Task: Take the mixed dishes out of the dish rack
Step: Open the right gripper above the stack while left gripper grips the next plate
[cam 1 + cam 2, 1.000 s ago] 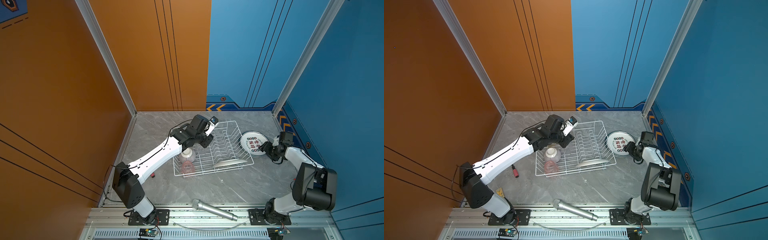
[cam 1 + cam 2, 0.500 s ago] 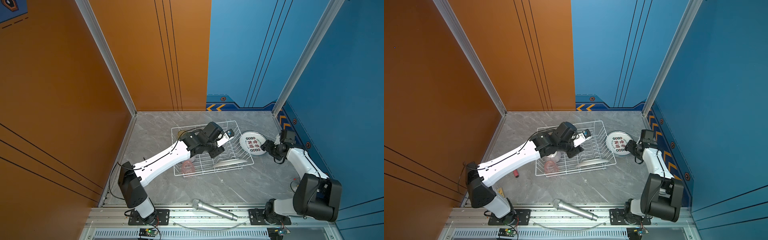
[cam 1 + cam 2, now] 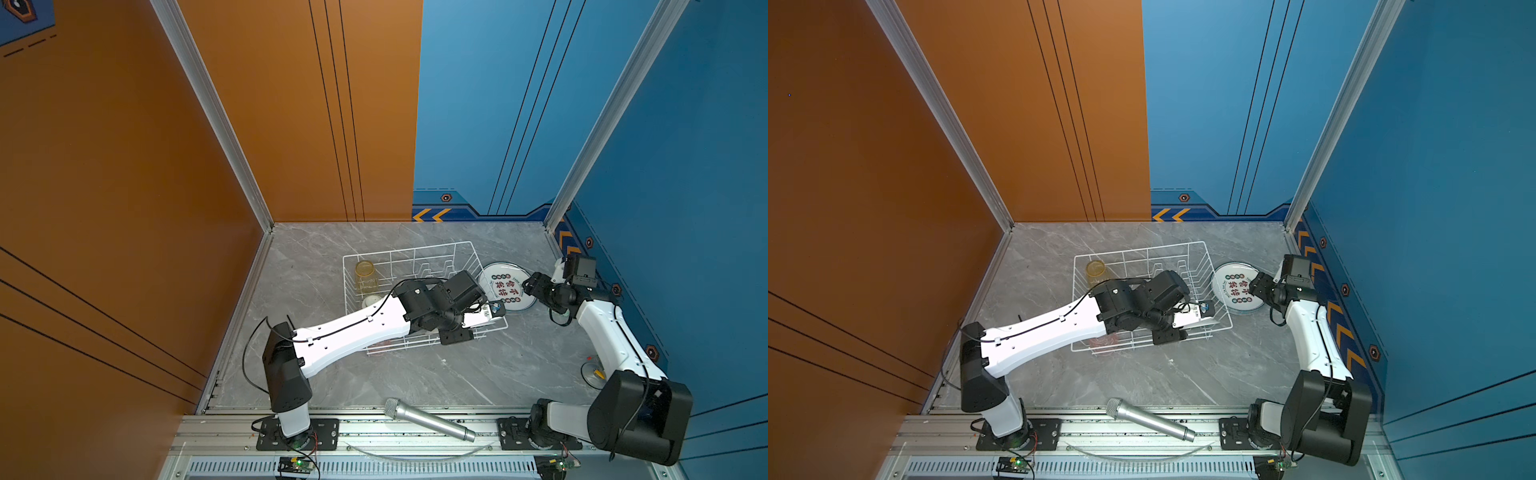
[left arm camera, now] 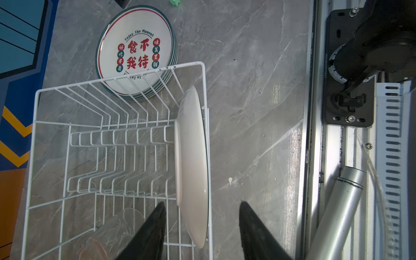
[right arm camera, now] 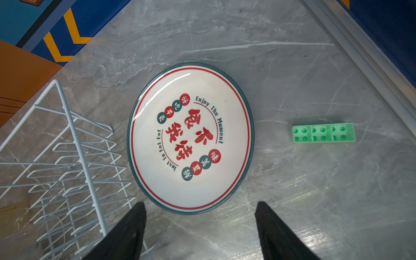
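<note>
left jaws hover above the dish rack, short of a white plate point(image 4: 193, 157); right jaws hang by the plate stack point(image 5: 191, 139).
left jaws are spread, above the rack, with the plate on edge against the side wall still beyond the tips, ungripped. right jaws are spread and empty near the lettered stack, which lies on the table point(image 5: 292, 202) just beside the rack. a yellow tumbler point(image 3: 365, 276) sits in the rack's far corner.

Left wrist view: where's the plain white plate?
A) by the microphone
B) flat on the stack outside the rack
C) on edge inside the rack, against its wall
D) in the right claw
C: the plain white plate stands on edge inside the dish rack, against its wire wall, beyond and below the tips of the open left claw.
</note>
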Action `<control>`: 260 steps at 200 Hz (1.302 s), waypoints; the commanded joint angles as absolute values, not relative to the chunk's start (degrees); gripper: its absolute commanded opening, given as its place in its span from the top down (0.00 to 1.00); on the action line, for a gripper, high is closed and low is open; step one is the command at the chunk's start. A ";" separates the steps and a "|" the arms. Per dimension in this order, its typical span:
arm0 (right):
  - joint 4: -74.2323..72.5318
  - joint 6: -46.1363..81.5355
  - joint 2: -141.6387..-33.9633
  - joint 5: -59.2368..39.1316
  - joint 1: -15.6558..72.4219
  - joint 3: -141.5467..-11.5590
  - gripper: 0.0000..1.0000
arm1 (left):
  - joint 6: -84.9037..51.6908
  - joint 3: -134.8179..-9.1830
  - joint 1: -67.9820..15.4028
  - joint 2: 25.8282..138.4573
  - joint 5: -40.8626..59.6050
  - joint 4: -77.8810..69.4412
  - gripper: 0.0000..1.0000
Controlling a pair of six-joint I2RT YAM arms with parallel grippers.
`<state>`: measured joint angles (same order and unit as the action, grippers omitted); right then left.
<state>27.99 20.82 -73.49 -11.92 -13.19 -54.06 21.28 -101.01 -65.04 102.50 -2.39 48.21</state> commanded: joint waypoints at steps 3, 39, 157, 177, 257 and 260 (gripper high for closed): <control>29.09 21.09 -71.50 -12.57 -12.81 -54.14 0.25 | 21.62 -104.80 -66.38 106.36 -6.79 51.85 0.46; 28.92 21.01 -70.16 -12.57 -12.79 -53.57 0.24 | 20.68 -109.26 -67.30 110.98 -11.63 54.07 0.47; 27.41 21.09 -68.86 -13.98 -13.54 -51.73 0.24 | 19.51 -115.28 -68.47 117.46 -25.41 56.63 0.72; 27.08 21.18 -68.89 -14.26 -13.61 -51.52 0.24 | 19.36 -115.71 -68.73 117.76 -26.15 56.68 0.81; 25.45 21.86 -68.88 -15.59 -13.71 -50.60 0.24 | 20.18 -117.05 -70.38 119.00 -34.43 56.50 1.00; 25.41 21.88 -68.84 -15.63 -13.73 -50.55 0.24 | 20.09 -117.11 -70.36 119.00 -34.67 56.51 1.00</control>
<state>27.38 20.99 -70.26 -14.35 -13.50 -51.57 20.14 -114.67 -68.90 118.17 -32.08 55.09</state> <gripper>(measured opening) 0.759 0.094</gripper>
